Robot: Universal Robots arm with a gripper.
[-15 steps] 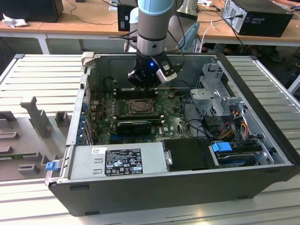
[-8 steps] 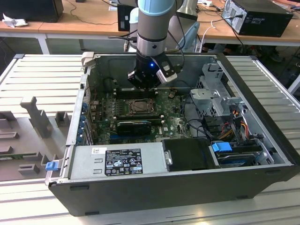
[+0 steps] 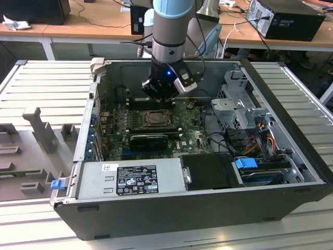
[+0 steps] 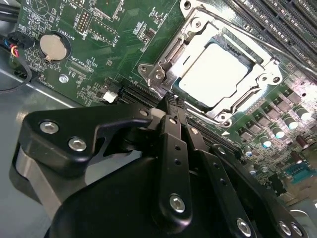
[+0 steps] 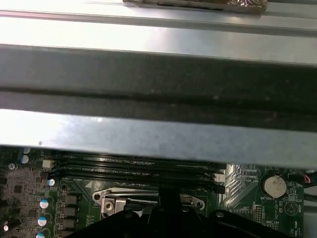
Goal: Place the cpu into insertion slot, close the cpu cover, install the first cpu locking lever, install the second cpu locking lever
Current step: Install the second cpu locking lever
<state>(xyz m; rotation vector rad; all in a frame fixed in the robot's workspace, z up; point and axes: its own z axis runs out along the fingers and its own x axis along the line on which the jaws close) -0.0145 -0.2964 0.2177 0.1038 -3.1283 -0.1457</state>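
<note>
In the exterior view, one open black computer case (image 3: 156,208) lies on its side, the green motherboard (image 3: 192,136) bare inside. One black gripper (image 3: 159,97) hangs just above the board's far edge. In the second wrist view its two fingers (image 4: 174,130) are pressed together, grasping nothing, tips near one corner of the thin silvery metal cpu cover (image 4: 198,49), which lies flat over the black square insertion slot (image 4: 255,58). One pale silvery cpu (image 4: 212,73) sits seated inside. One round coin battery (image 4: 51,45) lies well apart, across open board.
</note>
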